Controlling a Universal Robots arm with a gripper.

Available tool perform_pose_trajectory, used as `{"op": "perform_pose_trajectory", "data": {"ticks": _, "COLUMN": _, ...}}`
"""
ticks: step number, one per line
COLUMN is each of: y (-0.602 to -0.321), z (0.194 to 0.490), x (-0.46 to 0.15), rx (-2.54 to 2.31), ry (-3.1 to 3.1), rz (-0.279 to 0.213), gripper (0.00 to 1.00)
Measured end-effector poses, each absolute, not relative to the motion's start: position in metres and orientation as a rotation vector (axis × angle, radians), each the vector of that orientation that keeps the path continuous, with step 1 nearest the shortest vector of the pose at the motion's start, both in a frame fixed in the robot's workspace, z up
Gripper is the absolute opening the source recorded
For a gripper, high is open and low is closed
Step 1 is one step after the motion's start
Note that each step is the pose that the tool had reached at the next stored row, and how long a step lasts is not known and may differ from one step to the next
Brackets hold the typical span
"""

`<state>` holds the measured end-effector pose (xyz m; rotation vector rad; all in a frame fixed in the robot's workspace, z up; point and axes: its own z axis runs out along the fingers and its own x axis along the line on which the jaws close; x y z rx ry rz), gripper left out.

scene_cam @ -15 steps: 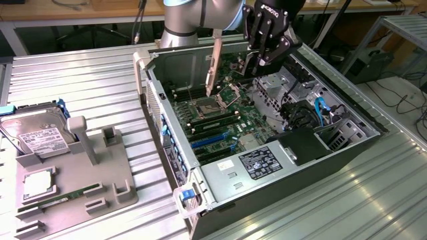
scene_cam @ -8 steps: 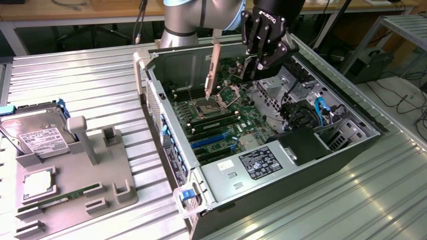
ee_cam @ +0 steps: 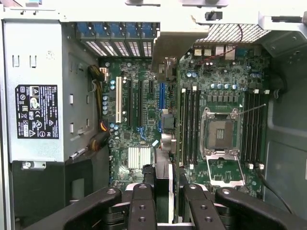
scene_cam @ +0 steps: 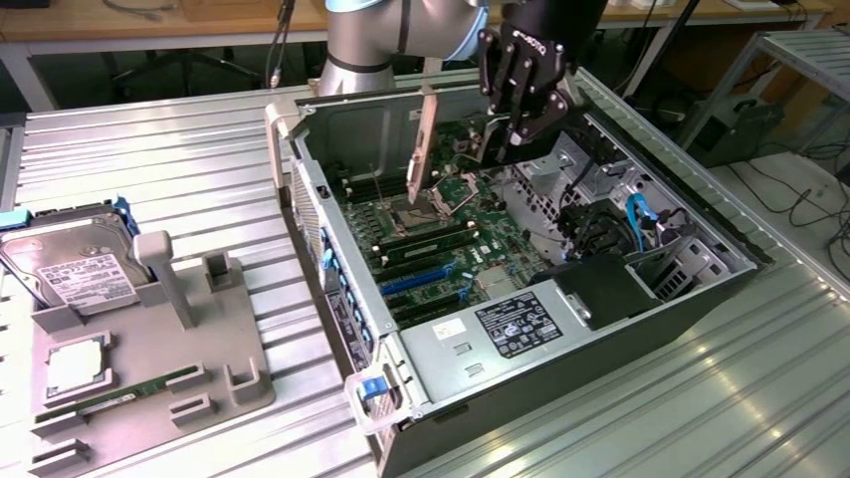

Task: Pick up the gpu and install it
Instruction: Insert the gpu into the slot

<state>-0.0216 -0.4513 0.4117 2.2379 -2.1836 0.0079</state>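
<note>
Pincer (scene_cam: 511,139), black metal, is closed narrow on the gpu (ee_cam: 163,175), a thin flat black card with a long pale beige metal bracket (scene_cam: 422,149). Card hangs upright over the green motherboard (ee_cam: 144,124), inside the open black-and-silver computer case (scene_cam: 638,339) lying on the ribbed metal surface (scene_cam: 159,159). Upright hold makes sense: connector edge faces the slots. Bracket end points at the case's rear slot panel, where it must sit. Wrist view: card runs along the blue expansion slot (ee_cam: 161,98). Not seated yet, I'd say.
</note>
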Motion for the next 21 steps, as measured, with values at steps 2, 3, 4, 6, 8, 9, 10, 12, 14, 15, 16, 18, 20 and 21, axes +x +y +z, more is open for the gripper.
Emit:
{"op": "perform_pose_trajectory", "data": {"ticks": 2, "y": -0.4513, "z": 0.4109, "x": -0.0216, "rx": 2.238, "ry": -2.184, "rz": 0.008, "gripper": 0.28}}
{"op": "perform_pose_trajectory", "data": {"ticks": 3, "y": -0.4513, "z": 0.4104, "x": -0.0216, "rx": 2.238, "ry": -2.184, "rz": 0.008, "gripper": 0.28}}
{"op": "perform_pose_trajectory", "data": {"ticks": 4, "y": -0.4513, "z": 0.41, "x": -0.0216, "rx": 2.238, "ry": -2.184, "rz": 0.008, "gripper": 0.28}}
{"op": "perform_pose_trajectory", "data": {"ticks": 6, "y": -0.4513, "z": 0.4088, "x": -0.0216, "rx": 2.238, "ry": -2.184, "rz": 0.008, "gripper": 0.28}}
{"op": "perform_pose_trajectory", "data": {"ticks": 8, "y": -0.4513, "z": 0.408, "x": -0.0216, "rx": 2.238, "ry": -2.184, "rz": 0.008, "gripper": 0.28}}
{"op": "perform_pose_trajectory", "data": {"ticks": 9, "y": -0.4513, "z": 0.4077, "x": -0.0216, "rx": 2.238, "ry": -2.184, "rz": 0.008, "gripper": 0.28}}
{"op": "perform_pose_trajectory", "data": {"ticks": 10, "y": -0.4513, "z": 0.4072, "x": -0.0216, "rx": 2.238, "ry": -2.184, "rz": 0.008, "gripper": 0.28}}
{"op": "perform_pose_trajectory", "data": {"ticks": 12, "y": -0.4513, "z": 0.4063, "x": -0.0216, "rx": 2.238, "ry": -2.184, "rz": 0.008, "gripper": 0.28}}
{"op": "perform_pose_trajectory", "data": {"ticks": 14, "y": -0.4513, "z": 0.4056, "x": -0.0216, "rx": 2.238, "ry": -2.184, "rz": 0.008, "gripper": 0.28}}
{"op": "perform_pose_trajectory", "data": {"ticks": 15, "y": -0.4513, "z": 0.4053, "x": -0.0216, "rx": 2.238, "ry": -2.184, "rz": 0.008, "gripper": 0.28}}
{"op": "perform_pose_trajectory", "data": {"ticks": 16, "y": -0.4513, "z": 0.4049, "x": -0.0216, "rx": 2.238, "ry": -2.184, "rz": 0.008, "gripper": 0.28}}
{"op": "perform_pose_trajectory", "data": {"ticks": 18, "y": -0.4513, "z": 0.4042, "x": -0.0216, "rx": 2.238, "ry": -2.184, "rz": 0.008, "gripper": 0.28}}
{"op": "perform_pose_trajectory", "data": {"ticks": 20, "y": -0.4513, "z": 0.4036, "x": -0.0216, "rx": 2.238, "ry": -2.184, "rz": 0.008, "gripper": 0.28}}
{"op": "perform_pose_trajectory", "data": {"ticks": 21, "y": -0.4514, "z": 0.4032, "x": -0.0216, "rx": 2.238, "ry": -2.184, "rz": 0.008, "gripper": 0.28}}
